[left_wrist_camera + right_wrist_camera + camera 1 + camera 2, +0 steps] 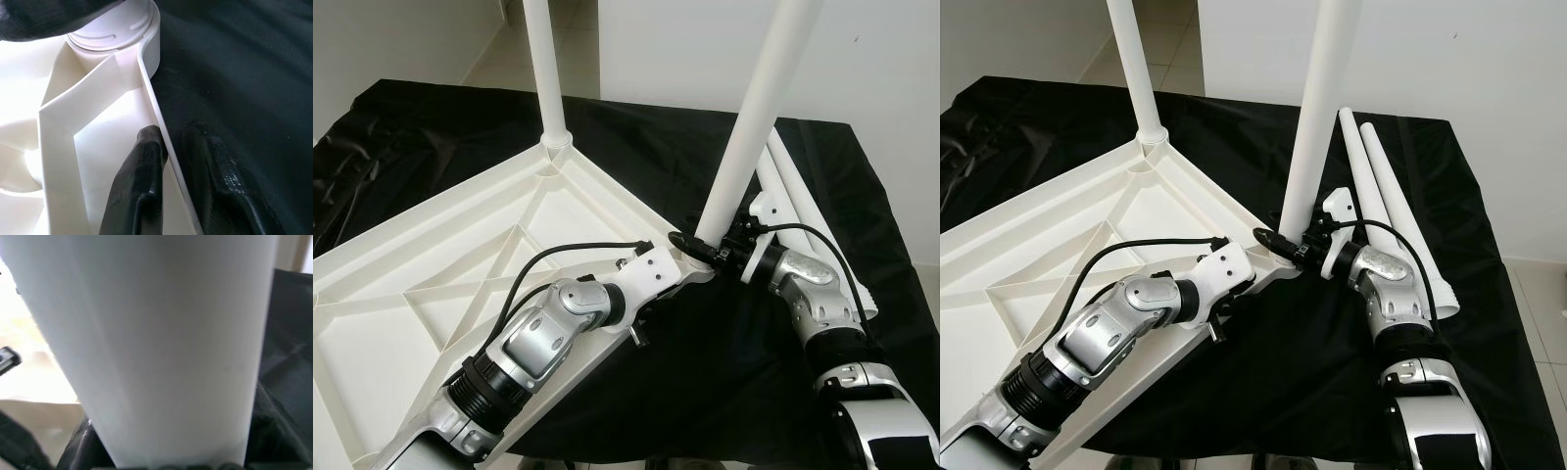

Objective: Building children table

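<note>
White plastic tabletop (pixel 460 245) lay upside down on a black cloth (pixel 862 196), one leg (pixel 548 69) already upright in its far corner socket and two spare legs (pixel 1400 206) resting on the cloth just beside the right arm. Held a second leg (pixel 754 117), upright, low down in the right gripper (pixel 697 247), fingers pinched on it, its foot at the near corner socket (pixel 115 27); clamped the tabletop's rim between the fingers of the left gripper (pixel 171 161). Best done, probably, by holding that leg plumb over the socket while pressing or twisting it home, keeping the rim pinned against sliding.
</note>
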You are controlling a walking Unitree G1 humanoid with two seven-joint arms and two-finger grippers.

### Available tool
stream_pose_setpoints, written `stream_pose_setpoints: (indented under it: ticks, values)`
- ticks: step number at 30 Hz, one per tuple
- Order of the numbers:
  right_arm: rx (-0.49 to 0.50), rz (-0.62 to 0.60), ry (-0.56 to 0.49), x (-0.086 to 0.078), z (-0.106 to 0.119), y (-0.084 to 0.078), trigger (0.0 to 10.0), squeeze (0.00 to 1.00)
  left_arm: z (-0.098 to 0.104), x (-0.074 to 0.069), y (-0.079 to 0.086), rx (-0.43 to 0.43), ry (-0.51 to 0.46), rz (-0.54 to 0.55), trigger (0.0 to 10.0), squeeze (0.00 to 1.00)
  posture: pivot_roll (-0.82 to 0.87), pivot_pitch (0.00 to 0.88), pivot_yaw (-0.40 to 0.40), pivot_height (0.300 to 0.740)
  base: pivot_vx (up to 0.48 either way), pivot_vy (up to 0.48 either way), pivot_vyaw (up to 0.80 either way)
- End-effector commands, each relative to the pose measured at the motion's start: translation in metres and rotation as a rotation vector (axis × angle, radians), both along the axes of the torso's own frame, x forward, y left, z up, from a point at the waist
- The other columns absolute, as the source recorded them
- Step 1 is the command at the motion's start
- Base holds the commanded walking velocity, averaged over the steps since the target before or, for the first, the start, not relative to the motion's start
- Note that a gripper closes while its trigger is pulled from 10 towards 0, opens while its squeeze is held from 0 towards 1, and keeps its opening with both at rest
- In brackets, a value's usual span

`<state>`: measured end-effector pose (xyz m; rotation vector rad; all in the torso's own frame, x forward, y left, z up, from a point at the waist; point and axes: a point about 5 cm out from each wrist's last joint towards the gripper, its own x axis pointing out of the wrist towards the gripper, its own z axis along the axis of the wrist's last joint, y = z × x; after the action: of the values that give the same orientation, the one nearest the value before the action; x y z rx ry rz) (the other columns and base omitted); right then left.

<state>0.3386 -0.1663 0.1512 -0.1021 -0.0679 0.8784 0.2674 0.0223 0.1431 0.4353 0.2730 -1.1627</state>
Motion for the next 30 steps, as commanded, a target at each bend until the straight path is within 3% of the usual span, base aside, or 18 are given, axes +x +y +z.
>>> stream_pose_setpoints:
  ticks: [1, 5, 8, 9, 14, 21, 23, 30]
  values:
    - [0.017, -0.135, 0.020, 0.004, 0.001, -0.008, 10.0, 0.00, -0.016, -0.010, -0.001, 0.030, 0.092, -0.042, 10.0, 0.00, -0.02, 0.093, -0.008, 0.740, 0.000, 0.000, 0.00]
    - [0.044, -0.297, 0.025, 0.005, 0.003, -0.004, 10.0, 0.00, -0.018, -0.012, -0.002, 0.027, 0.100, -0.042, 10.0, 0.00, -0.02, 0.099, -0.010, 0.740, 0.000, 0.000, 0.00]
    - [0.053, -0.330, 0.021, 0.004, 0.003, -0.001, 10.0, 0.00, -0.018, -0.012, -0.002, 0.027, 0.102, -0.042, 10.0, 0.00, -0.02, 0.099, -0.010, 0.740, 0.000, 0.000, 0.00]
    - [0.072, -0.391, 0.000, -0.002, 0.003, 0.013, 10.0, 0.00, -0.019, -0.013, -0.002, 0.027, 0.107, -0.043, 10.0, 0.00, -0.02, 0.099, -0.010, 0.740, 0.000, 0.000, 0.00]
    - [0.103, -0.521, -0.004, -0.010, 0.001, 0.028, 10.0, 0.00, -0.019, -0.014, -0.002, 0.028, 0.111, -0.047, 10.0, 0.00, -0.03, 0.097, -0.012, 0.740, 0.000, 0.000, 0.00]
    - [0.111, -0.727, -0.002, -0.017, -0.004, 0.031, 10.0, 0.00, -0.020, -0.015, -0.003, 0.030, 0.112, -0.049, 10.0, 0.00, -0.03, 0.092, -0.014, 0.740, 0.000, 0.000, 0.00]
    - [0.112, -0.878, 0.018, -0.022, -0.010, 0.032, 10.0, 0.00, -0.020, -0.015, -0.003, 0.031, 0.113, -0.050, 10.0, 0.00, -0.03, 0.089, -0.016, 0.740, 0.000, 0.000, 0.00]
    - [0.121, -0.966, 0.045, -0.029, -0.013, 0.037, 10.0, 0.00, -0.020, -0.014, -0.003, 0.033, 0.111, -0.048, 10.0, 0.00, -0.03, 0.074, -0.015, 0.740, 0.000, 0.000, 0.00]
